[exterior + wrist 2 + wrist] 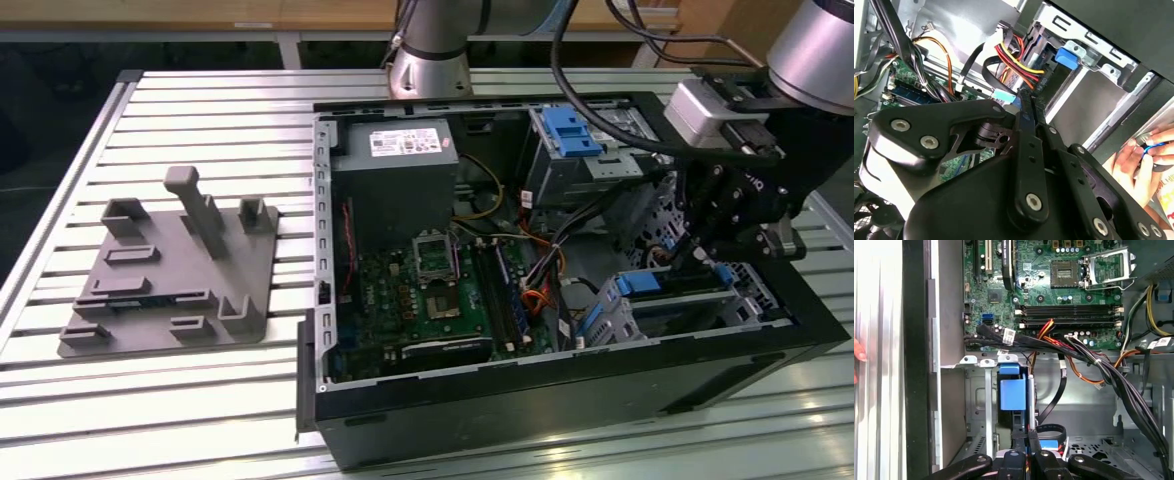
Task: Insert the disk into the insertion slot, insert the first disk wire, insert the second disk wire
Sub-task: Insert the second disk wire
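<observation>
Blue-framed and standing on edge, the disk is sitting down inside the slot, the grey cage at the case's near corner on the exterior view's right, with its silver side just showing beside the blue carrier. By my reading the drive looks seated, so the work is now standing at the wires. Doing that well is meaning bringing a plug square to the disk's back edge, pushing straight along the drive rather than at a slant, and keeping the loose black cable that is looping just beside the cage out of the way (the red, yellow and orange bundle is crowding the same gap). The gripper is hanging right over the cage, close above the disk's edge, with its two fingers drawn together so that barely a sliver is showing between them; whether something thin is nipped there I cannot tell. A person's hand is resting beyond the case wall, well apart from the fingers.
</observation>
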Robot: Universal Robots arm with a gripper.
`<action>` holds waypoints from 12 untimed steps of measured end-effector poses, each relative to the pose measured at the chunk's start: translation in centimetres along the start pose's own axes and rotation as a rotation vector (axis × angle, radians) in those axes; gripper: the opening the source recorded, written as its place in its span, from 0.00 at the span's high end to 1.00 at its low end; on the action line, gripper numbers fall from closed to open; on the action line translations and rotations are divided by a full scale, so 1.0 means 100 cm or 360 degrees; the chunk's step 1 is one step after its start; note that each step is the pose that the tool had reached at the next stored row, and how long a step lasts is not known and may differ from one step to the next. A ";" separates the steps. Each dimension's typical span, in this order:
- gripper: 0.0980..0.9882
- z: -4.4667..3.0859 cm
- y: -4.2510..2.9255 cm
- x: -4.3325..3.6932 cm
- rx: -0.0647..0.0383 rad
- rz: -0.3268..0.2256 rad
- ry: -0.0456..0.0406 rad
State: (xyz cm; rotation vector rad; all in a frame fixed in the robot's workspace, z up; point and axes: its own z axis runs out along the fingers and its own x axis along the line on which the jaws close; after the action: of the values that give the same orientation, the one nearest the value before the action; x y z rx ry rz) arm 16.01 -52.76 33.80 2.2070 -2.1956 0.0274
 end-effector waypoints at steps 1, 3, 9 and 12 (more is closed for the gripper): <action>0.95 0.0000 0.0000 0.0011 0.0000 0.0000 -0.0006; 0.95 0.0000 0.0000 0.0019 0.0000 0.0000 -0.0020; 0.95 0.0000 0.0000 0.0021 0.0000 0.0000 -0.0023; 0.95 0.0001 0.0000 0.0024 0.0000 0.0000 -0.0023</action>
State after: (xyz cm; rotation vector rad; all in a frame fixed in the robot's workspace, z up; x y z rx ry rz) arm 16.01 -52.99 33.80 2.2144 -2.2027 0.0117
